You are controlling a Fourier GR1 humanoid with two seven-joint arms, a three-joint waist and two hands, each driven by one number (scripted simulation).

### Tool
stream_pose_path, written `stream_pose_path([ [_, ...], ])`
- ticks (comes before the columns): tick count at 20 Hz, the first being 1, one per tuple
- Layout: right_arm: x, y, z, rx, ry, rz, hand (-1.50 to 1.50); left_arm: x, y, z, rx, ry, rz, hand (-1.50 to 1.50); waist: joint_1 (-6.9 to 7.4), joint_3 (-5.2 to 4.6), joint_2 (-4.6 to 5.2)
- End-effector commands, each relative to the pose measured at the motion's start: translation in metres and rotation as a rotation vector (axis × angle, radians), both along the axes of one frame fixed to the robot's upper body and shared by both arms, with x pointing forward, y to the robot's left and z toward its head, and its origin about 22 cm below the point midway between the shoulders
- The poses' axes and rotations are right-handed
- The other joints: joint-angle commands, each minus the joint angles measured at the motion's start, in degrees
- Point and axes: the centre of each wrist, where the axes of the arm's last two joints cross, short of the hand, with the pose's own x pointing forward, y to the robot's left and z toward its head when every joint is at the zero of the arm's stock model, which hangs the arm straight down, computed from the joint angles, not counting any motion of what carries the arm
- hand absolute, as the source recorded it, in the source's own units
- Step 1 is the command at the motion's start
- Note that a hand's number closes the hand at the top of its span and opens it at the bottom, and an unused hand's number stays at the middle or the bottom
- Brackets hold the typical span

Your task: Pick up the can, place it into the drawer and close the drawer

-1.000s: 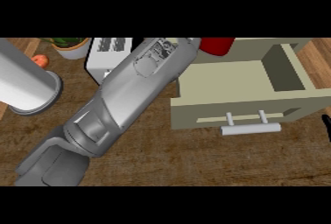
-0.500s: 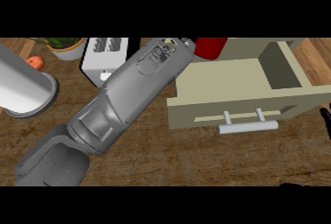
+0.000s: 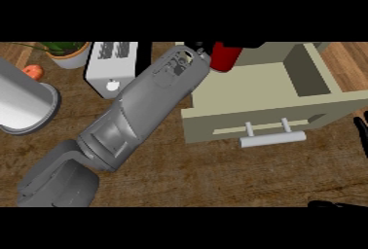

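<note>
The red can (image 3: 224, 58) is at my left hand, over the back left part of the open beige drawer (image 3: 259, 99). My left forearm stretches diagonally from the lower left up to the can. My left hand (image 3: 196, 47) sits right beside the can's left side at the top edge, mostly cut off, so its hold is unclear. The drawer is pulled out, its inside bare, with a pale bar handle (image 3: 273, 140) on the front. My right hand (image 3: 361, 133) shows as a dark sliver at the right edge, resting open, apart from the drawer.
A white toaster (image 3: 111, 63) stands left of the forearm. A potted plant (image 3: 68, 52) and a small orange thing (image 3: 31, 71) are at the back left. A large grey-white cylinder (image 3: 23, 104) stands at the left edge. Wooden counter lies in front of the drawer.
The whole scene has slid slightly down and left in view. The left forearm stays stretched toward the can, which has moved slightly left and down relative to the drawer. The right hand stays at the edge.
</note>
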Motion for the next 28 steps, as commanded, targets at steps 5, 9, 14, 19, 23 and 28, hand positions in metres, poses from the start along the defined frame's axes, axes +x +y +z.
stream_pose_path([
  [5, 0.008, -0.002, 0.003, -0.006, -0.006, 0.029, -1.5, -0.001, 0.0, -0.008, 0.039, -0.013, 0.059, -1.5, -1.22, 0.05, 0.27],
  [9, 0.007, 0.004, 0.006, -0.02, -0.013, 0.017, -1.5, 0.001, 0.012, -0.032, 0.022, -0.011, 0.079, -1.5, -0.99, -0.03, 0.39],
  [14, 0.005, 0.004, 0.005, -0.024, -0.004, 0.057, -1.5, 0.002, 0.011, -0.029, 0.017, -0.017, 0.136, -1.5, -2.51, 0.02, 0.7],
  [19, -0.003, 0.006, 0.018, -0.071, -0.046, 0.033, -1.5, -0.001, 0.012, -0.038, -0.01, -0.013, 0.138, -1.5, -1.9, -0.07, 0.38],
  [23, -0.006, 0.003, 0.036, -0.235, -0.106, -0.009, -1.5, 0.0, 0.007, -0.024, -0.052, 0.003, 0.135, -1.5, -0.58, -0.13, -0.01],
  [28, -0.001, 0.008, 0.034, -0.367, -0.153, 0.008, -1.5, 0.0, 0.007, -0.023, -0.09, 0.011, 0.126, -1.5, -0.16, -0.07, 0.16],
])
